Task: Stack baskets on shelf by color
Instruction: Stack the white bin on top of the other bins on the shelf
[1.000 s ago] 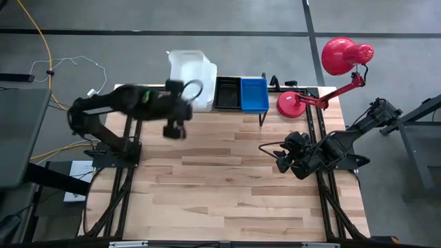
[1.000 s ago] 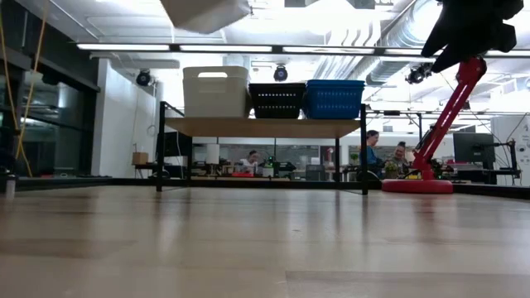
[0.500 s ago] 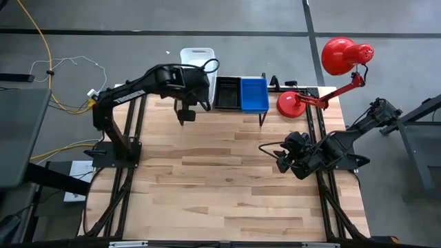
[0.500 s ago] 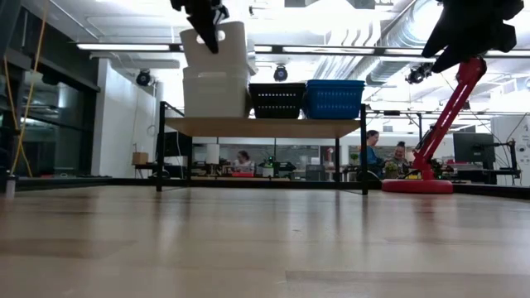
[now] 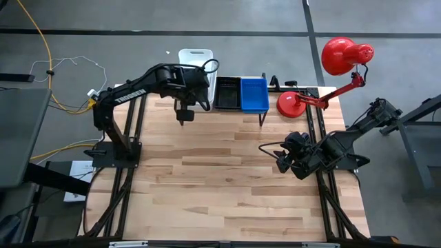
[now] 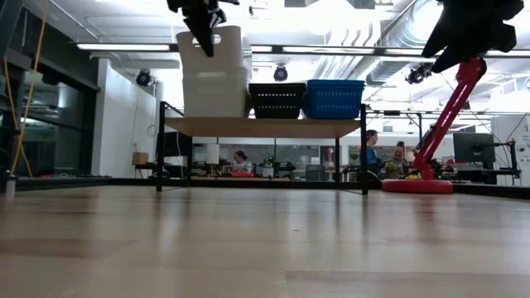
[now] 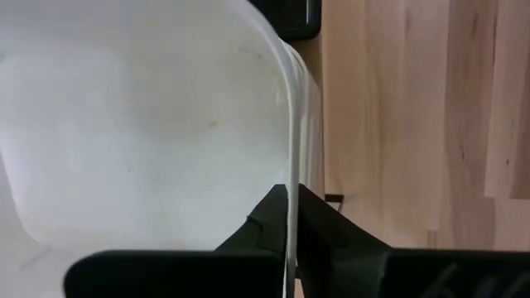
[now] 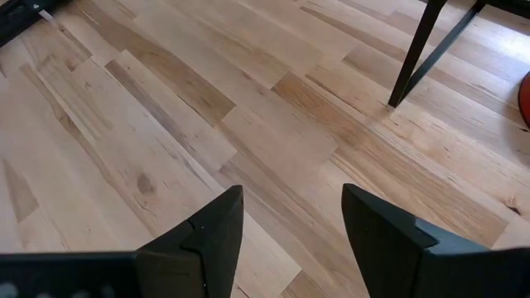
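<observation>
- Table (image 5: pixel 227 186): wide pale wood top, bare across its middle and near side in the high view.
- Left arm (image 5: pixel 131 93): rises from its base at the table's left edge, bends at the elbow and stretches toward the far edge, wrist over the shelf's left end.
- Right arm (image 5: pixel 344 141): folded low at the table's right edge, well apart from the shelf.
- Shelf (image 6: pixel 265 127): stands at the far edge; plank top on thin dark legs, carrying three groups of baskets side by side.
- Lamp (image 5: pixel 337 55): red, with its round base just right of the shelf and its head raised on a jointed red arm.
- White baskets (image 6: pixel 215 87): stacked on the shelf's left end; the top one (image 6: pixel 228 51) nested in, standing higher than the neighbouring stacks in the low view. Pale inside surface bare in the left wrist view.
- Black basket (image 5: pixel 227 93): in the middle of the shelf, touching the blue one; nothing seen inside.
- Blue basket (image 5: pixel 254 94): on the right end of the shelf; nothing seen inside.
- Left gripper (image 7: pixel 292 211): points down at the top white basket (image 7: pixel 141 124), jaws narrow and pinching its thin side wall, one finger on each face.
- Right gripper (image 8: pixel 291 219): hangs over bare tabletop near a shelf leg, jaws half open, holding nothing.
</observation>
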`<control>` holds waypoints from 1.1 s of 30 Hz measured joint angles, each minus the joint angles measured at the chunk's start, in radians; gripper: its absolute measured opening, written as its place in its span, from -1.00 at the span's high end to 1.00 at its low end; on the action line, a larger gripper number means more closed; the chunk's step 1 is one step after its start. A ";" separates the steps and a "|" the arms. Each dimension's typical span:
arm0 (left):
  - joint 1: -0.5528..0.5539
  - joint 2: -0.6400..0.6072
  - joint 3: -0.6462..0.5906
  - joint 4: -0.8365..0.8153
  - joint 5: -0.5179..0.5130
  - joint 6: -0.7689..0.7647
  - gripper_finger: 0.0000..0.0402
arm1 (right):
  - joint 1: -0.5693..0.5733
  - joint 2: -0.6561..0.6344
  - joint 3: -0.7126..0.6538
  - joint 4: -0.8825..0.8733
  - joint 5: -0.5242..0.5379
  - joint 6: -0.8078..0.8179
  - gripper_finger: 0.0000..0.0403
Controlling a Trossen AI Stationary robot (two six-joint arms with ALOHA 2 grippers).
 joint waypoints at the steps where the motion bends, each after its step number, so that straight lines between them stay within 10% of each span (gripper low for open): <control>1: 0.000 0.001 0.000 0.000 -0.003 0.000 1.00 | 0.000 0.000 0.000 0.000 0.000 0.000 0.05; 11: 0.000 0.001 0.000 0.045 -0.007 0.027 0.97 | 0.000 0.000 0.000 0.000 0.000 0.000 0.05; 33: -0.001 -0.001 0.000 0.041 -0.074 0.008 0.24 | 0.000 0.000 0.000 0.001 0.000 0.000 0.05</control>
